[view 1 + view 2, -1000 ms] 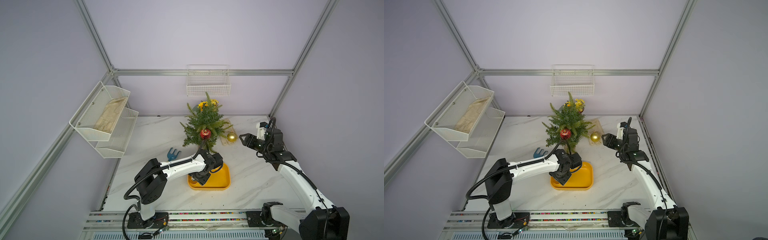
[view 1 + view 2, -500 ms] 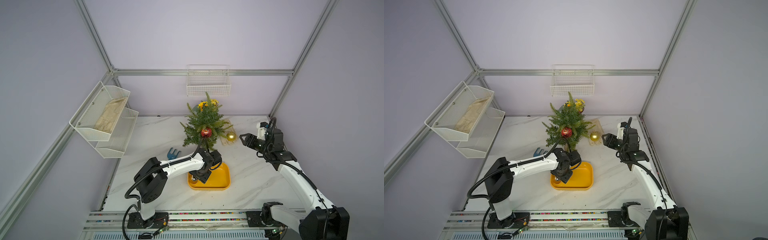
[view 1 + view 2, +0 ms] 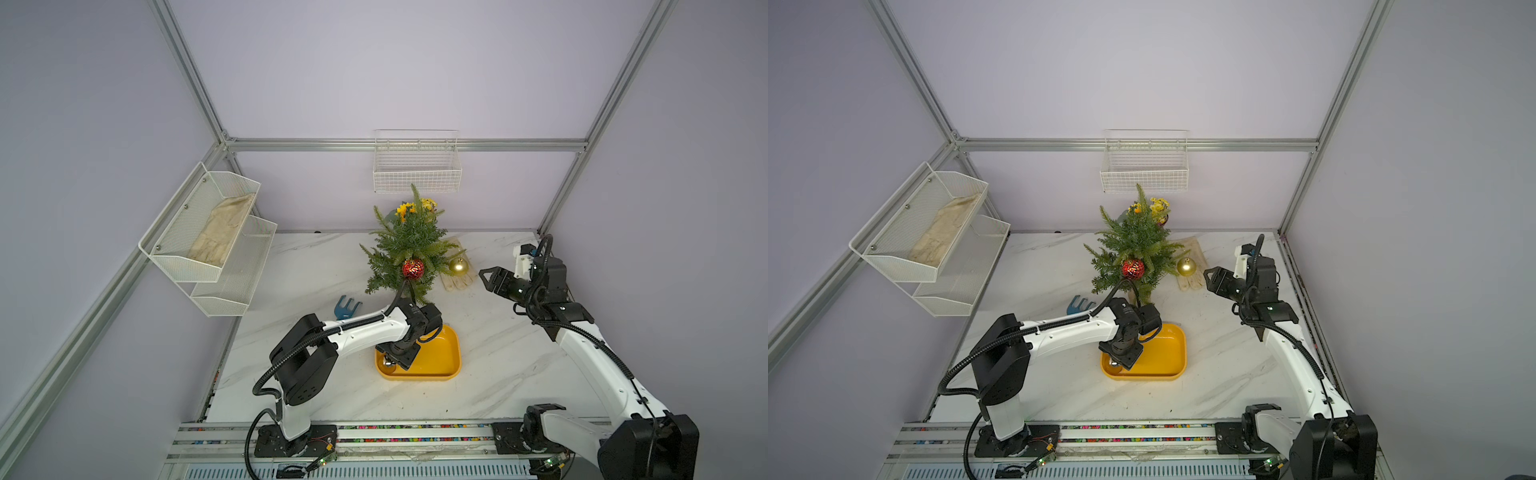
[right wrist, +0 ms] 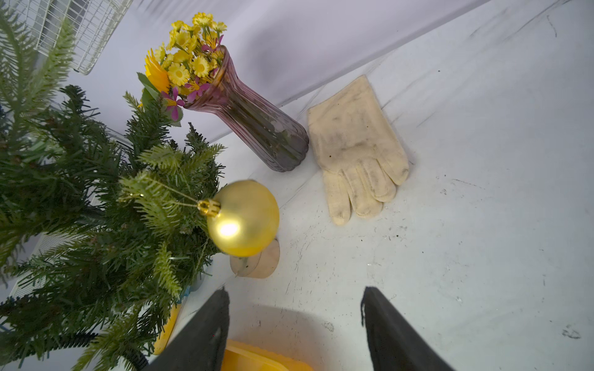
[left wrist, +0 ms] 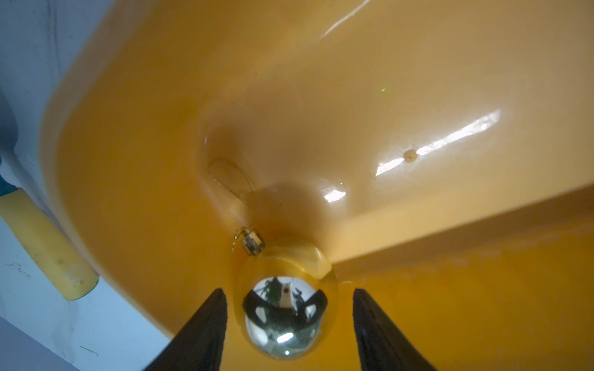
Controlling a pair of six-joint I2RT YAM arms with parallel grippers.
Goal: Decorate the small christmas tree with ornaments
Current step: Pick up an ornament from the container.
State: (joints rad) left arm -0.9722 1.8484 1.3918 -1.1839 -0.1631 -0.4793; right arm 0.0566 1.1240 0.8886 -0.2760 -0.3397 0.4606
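Ok so the white marble surface [image 3: 498,332] sits well below the right claw [image 4: 294,288], which hangs in the air spread wide with nothing in it. The small christmas tree [image 3: 409,245] stands straight out in front of that claw, a short gap off. It's also just past the left claw [image 5: 288,290], on the side away from the arm bases.

The left claw points down into the yellow tray [image 3: 451,357], near the tray corner closest to the robot's left. A purple glass vase [image 4: 254,125] of yellow flowers stands behind the tree, further from both claws. A grubby cream glove [image 4: 356,151] lies flat on the surface ahead of the right claw and lower down, just beside the vase.

Now the ornaments:
- **The gold ornament** [image 4: 244,218] hangs by its thread off a branch tip on the tree's side facing the right claw, clear of it.
- **The red ornament** [image 3: 412,269] hangs on the side facing the left claw, higher than it.
- **The silver ornament** [image 5: 284,314] lies in the tray right between the left claw's fingers [image 5: 199,337]. They're open around it with a sliver of gap on each side, so it isn't gripped.
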